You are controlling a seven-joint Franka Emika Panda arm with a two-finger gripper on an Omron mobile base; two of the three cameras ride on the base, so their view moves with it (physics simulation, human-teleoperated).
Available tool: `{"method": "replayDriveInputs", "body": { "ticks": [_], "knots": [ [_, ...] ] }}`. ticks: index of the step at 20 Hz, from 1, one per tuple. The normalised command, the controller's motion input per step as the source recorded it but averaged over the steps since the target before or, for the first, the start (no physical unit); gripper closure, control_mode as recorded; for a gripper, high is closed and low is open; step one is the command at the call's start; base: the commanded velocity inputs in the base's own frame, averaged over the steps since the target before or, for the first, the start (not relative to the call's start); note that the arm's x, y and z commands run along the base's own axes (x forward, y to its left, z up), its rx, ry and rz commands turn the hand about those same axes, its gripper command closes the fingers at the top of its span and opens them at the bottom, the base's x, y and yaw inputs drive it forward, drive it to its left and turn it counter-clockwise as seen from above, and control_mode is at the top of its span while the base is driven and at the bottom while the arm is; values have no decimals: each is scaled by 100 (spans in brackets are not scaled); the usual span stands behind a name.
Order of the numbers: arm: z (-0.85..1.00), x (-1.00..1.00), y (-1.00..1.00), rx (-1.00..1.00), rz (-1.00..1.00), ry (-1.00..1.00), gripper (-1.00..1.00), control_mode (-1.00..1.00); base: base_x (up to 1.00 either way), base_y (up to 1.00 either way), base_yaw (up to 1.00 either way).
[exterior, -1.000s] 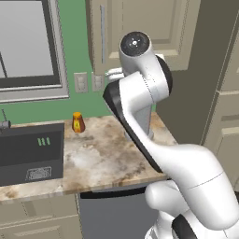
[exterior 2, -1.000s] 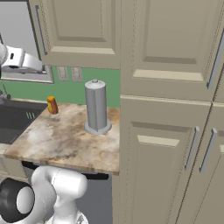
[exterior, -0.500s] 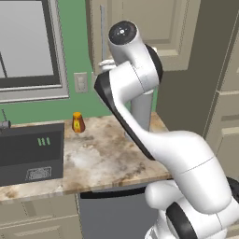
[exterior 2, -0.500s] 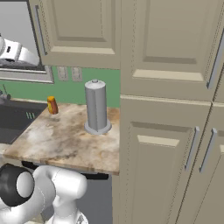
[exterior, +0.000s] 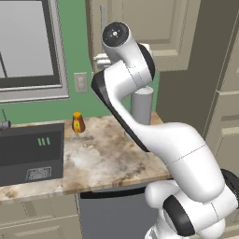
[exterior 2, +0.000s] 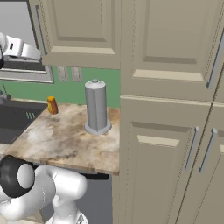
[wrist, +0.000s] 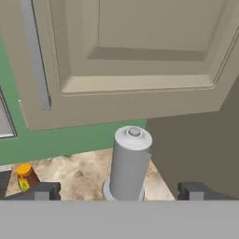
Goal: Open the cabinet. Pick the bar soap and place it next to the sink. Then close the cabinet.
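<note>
Cabinet (wrist: 135,60) first: its raised-panel door is shut and sits above and ahead of the jaws in the hand view, with the long silver bar handle (wrist: 35,56) up and to the left of them, clear of both fingertips. The gripper (wrist: 116,191) stands spread as wide as it goes and has hold of nothing; its two dark tips show low in the hand view, with the grey cylindrical canister (wrist: 128,163) standing on the marbled counter (wrist: 79,175) straight ahead between them and the small amber jar (wrist: 25,176) off to the left tip's side. Over the last second the arm (exterior: 126,70) has swung: in the left base view its upper joint sat further right and lower, and it now rides higher and further left, close in front of the cabinet door, while counter, jar and sink (exterior: 28,151) hold their places, so the base has not driven. That reads as the reach toward the handle under way, with the opening step not yet begun. The bar soap cannot be seen; it is presumably behind the closed door, which puts it above and beyond the jaws. The next move likely calls for shifting the open fingers left and up until the bar lies between them.
</note>
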Motion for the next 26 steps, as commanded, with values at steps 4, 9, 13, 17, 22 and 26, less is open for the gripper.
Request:
{"method": "replayDriveInputs", "body": {
  "ticks": [4, 9, 13, 17, 22, 26],
  "knots": [
    [11, 24, 6, 0, 6, -16, -100, -100, 0, 0, 0],
    [22, 30, 16, 0, 1, -4, -100, -100, 0, 0, 0],
    [29, 37, 14, 0, 0, 0, -100, -100, 0, 0, 0],
    [18, 37, 12, 0, 0, 2, -100, -100, 0, 0, 0],
    [2, 40, 14, 0, 1, 0, -100, -100, 0, 0, 0],
    [-2, 37, 19, 0, 2, 0, -100, -100, 0, 0, 0]
  ]
}}
